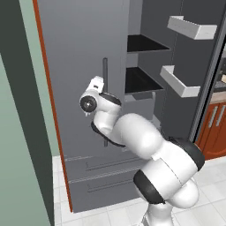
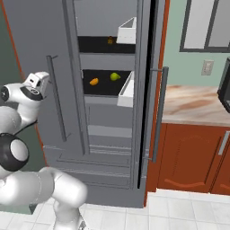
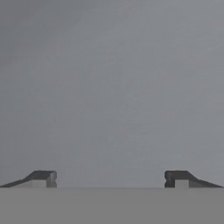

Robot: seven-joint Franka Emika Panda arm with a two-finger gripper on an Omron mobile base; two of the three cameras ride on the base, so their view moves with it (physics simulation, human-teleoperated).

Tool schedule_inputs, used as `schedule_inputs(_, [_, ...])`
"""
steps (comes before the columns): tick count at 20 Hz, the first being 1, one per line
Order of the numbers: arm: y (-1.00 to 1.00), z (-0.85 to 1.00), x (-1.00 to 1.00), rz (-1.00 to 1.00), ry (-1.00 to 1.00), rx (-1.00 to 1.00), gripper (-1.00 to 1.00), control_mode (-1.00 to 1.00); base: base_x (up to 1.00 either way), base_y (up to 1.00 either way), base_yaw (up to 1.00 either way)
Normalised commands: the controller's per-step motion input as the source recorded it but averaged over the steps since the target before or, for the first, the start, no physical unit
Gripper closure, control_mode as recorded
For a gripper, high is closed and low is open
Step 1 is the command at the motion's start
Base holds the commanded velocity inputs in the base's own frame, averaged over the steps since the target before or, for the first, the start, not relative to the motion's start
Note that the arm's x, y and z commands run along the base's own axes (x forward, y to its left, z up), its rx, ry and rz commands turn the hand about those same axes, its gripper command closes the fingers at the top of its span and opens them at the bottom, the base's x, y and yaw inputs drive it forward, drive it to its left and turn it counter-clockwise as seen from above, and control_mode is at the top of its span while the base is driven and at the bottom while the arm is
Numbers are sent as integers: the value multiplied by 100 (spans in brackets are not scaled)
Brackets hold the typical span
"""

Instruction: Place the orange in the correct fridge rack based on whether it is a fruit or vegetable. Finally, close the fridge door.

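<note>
The orange lies on the lower fridge rack, left of a yellow-green round fruit. In the left base view that same rack shows as a glossy black board inside the open fridge. My gripper is open, its two fingertips far apart with nothing between them, and it faces a plain grey surface at close range. The hand sits up against the closed left fridge door, beside its vertical handle, well left of the open compartment. From the right base the hand appears at the far left.
The right fridge door stands open, carrying white bins. Its long handle faces a wood-topped counter with red-brown cabinets. An upper rack holds a darker reddish-brown item. Drawers lie below.
</note>
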Motion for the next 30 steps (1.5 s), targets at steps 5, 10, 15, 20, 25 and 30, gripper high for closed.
schedule_inputs(5, [3,13,54,0,-6,0,-100,-100,0,0,0])
schedule_inputs(10, [3,6,75,0,0,0,-100,-100,0,0,0])
schedule_inputs(15, [2,1,80,0,0,0,-100,-100,0,0,0])
schedule_inputs(20, [0,0,36,0,-1,0,-100,-100,0,0,0])
schedule_inputs(25, [0,19,-85,-4,-11,0,-100,-100,0,0,0])
schedule_inputs(30, [-7,58,-100,-8,-9,8,-100,-100,0,0,0])
